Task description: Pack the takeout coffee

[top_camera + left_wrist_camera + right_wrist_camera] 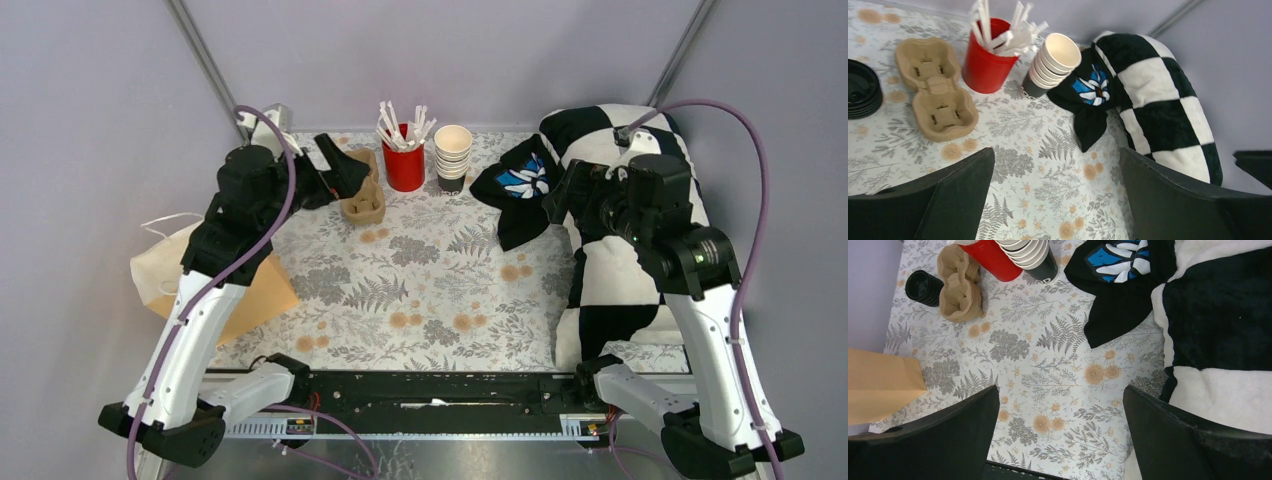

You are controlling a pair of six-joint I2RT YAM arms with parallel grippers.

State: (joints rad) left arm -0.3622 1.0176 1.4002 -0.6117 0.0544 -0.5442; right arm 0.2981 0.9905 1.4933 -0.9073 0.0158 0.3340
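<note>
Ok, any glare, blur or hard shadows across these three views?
Top external: even soft light, sharp, no glare. Left wrist: sharp too; left fingers show as dark, featureless slabs. Right wrist: same for right fingers; black cloth loses fold detail.

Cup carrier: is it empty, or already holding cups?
Empty. Both wells of the pulp cup carrier show bare bottoms in the left wrist view; no cup sits in either.

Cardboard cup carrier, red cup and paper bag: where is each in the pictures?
Cardboard cup carrier (938, 86), left wrist view, middle bridge.
Red cup (985, 72), left wrist view, side wall.
Paper bag (878, 382), right wrist view, flat upper face.
</note>
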